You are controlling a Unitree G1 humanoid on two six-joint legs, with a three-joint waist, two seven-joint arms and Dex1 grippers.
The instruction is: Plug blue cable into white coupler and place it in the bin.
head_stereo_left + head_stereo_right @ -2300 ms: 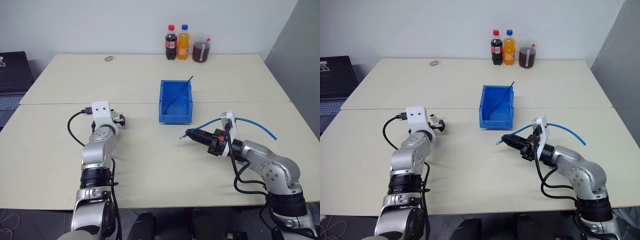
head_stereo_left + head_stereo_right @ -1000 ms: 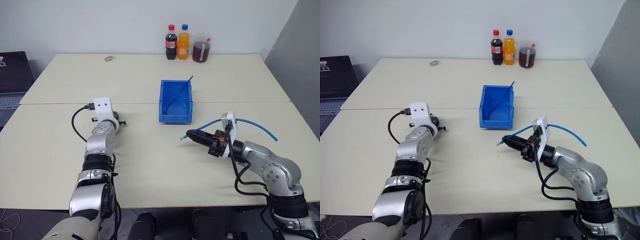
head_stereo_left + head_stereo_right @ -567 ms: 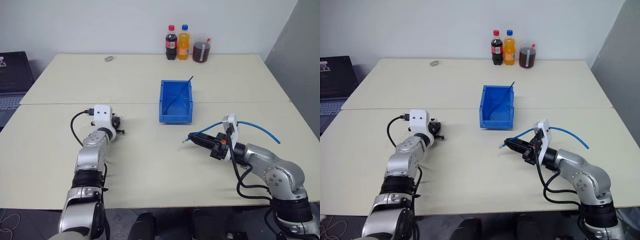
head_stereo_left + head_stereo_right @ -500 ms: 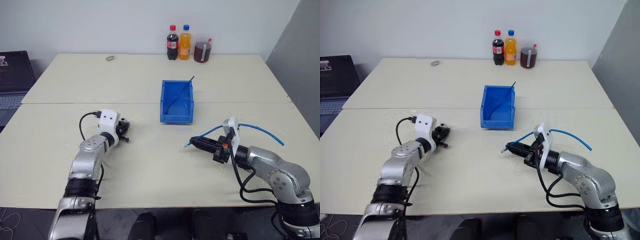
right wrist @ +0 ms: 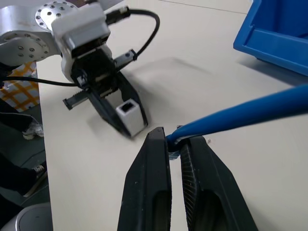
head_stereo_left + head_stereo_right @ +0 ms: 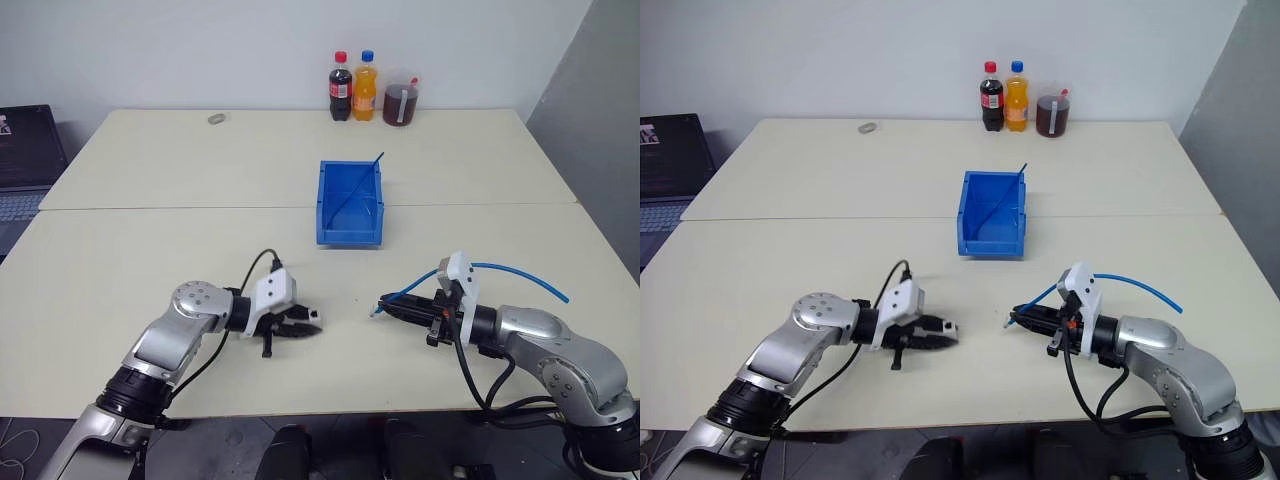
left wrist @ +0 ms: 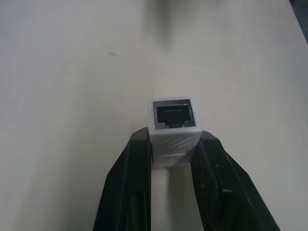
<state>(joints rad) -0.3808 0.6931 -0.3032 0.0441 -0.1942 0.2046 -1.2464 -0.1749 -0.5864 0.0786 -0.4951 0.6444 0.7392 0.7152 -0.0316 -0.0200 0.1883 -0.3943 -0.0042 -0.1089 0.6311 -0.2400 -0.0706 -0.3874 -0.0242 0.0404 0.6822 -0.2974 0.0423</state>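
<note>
The left wrist view shows the coupler (image 7: pixel 174 130) clamped between the left gripper's (image 6: pixel 305 327) fingers, its dark socket facing outward; from the head it is a small pale tip. The right wrist view shows the right gripper (image 5: pixel 174 144) with its jaws closed on the cable (image 5: pixel 250 110) near the plug end, and the coupler facing it a short way off. From the head, both grippers hover low over the table's (image 6: pixel 150 170) near edge, tips pointing at each other with a gap between. The cable loops back over the right arm. The bin (image 6: pixel 350 205) sits behind them, mid-table, with a dark strand (image 6: pixel 360 185) leaning inside. Two bottles (image 6: pixel 368 88) and a jug stand at the far edge; a laptop (image 6: pixel 25 150) is off to the left.
</note>
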